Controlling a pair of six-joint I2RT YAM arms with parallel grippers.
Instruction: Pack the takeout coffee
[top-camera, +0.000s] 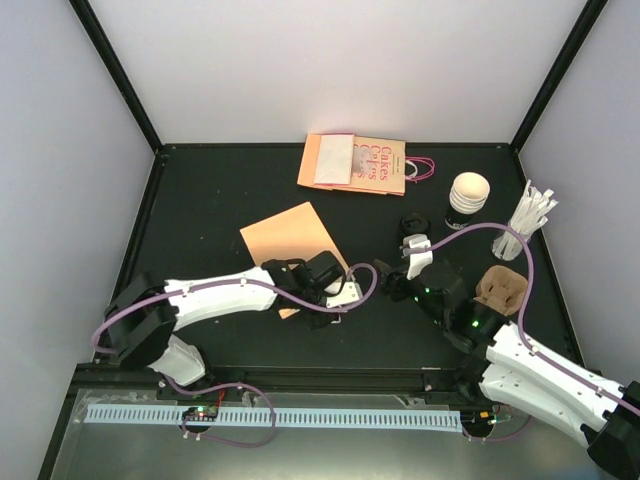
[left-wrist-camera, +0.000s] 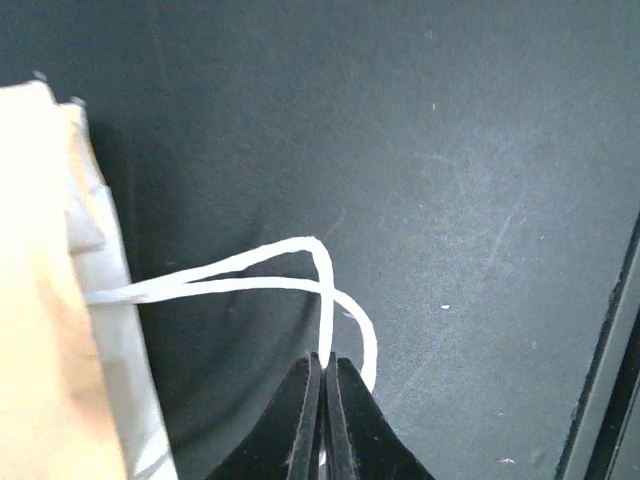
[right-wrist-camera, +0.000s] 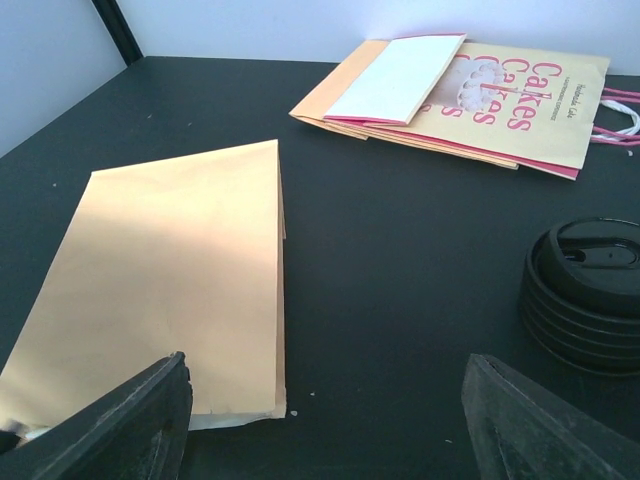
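Standing lidless, the takeout cup (top-camera: 468, 192) sits well right of the flat orange bag (top-camera: 290, 238), untouched. The left pincer (left-wrist-camera: 325, 358) is clamped on the bag's white handle (left-wrist-camera: 300, 245); lift slowly so the mouth opens. The right pincer (right-wrist-camera: 330, 400), jaws apart, is empty beside the bag.

flat bag (top-camera: 292, 238) centre, bag stack (top-camera: 355, 163) behind, cup (top-camera: 467, 195) right of stack

The left arm (top-camera: 220, 295) lies low over the tabletop (top-camera: 200, 200), reaching toward the middle. The left gripper (left-wrist-camera: 325, 358) is pressed closed, its fingers (left-wrist-camera: 300, 420) flat together and nipping a thin white cord (left-wrist-camera: 325, 300). The right arm (top-camera: 530, 365) reaches in from the near right corner. The right gripper (right-wrist-camera: 325, 365) is held well above the table, its fingers (right-wrist-camera: 130, 420) spread wide, holding nothing.
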